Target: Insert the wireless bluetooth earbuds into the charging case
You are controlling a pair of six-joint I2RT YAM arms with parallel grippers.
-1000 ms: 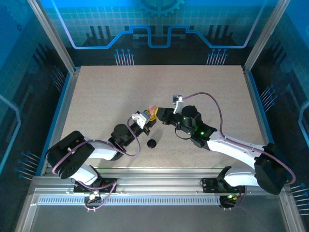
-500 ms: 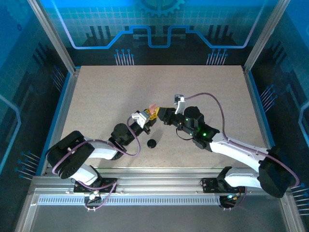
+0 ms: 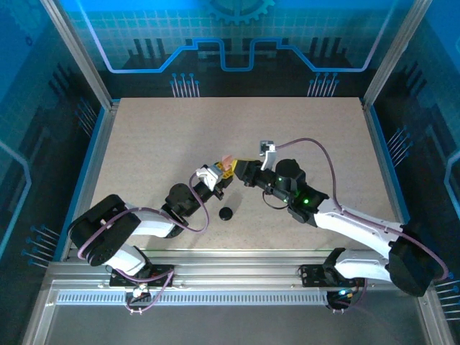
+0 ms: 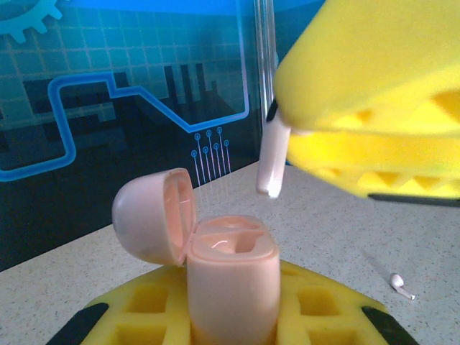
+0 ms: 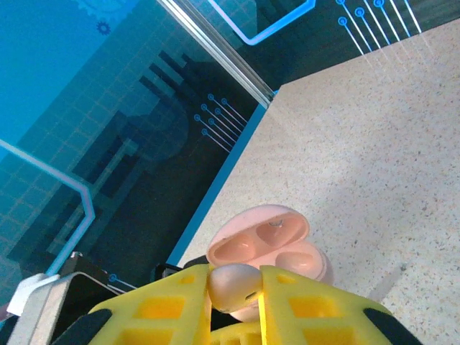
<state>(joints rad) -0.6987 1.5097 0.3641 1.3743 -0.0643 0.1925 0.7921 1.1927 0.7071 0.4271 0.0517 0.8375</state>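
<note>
earbud point(image 5: 231, 287) | clamped in right pincer point(image 5: 234, 296) | above open charging case point(image 4: 231, 277) | left pincer point(image 4: 233, 316) clamps case

A speckled beige worktop point(image 3: 215, 136) carries a small black round object point(image 3: 226, 213), which lies toward its near edge. Slanting silver metal posts point(image 3: 77, 54) frame the sides. Behind stands a blue backdrop point(image 3: 144, 29) printed with a fine grid, circuit-like lines and a gear point(image 3: 241, 8). A slotted metal rail point(image 3: 230, 296) runs along the front.

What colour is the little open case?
Pale pink all over. The small rounded plastic charging case shows best in the left wrist view.
</note>
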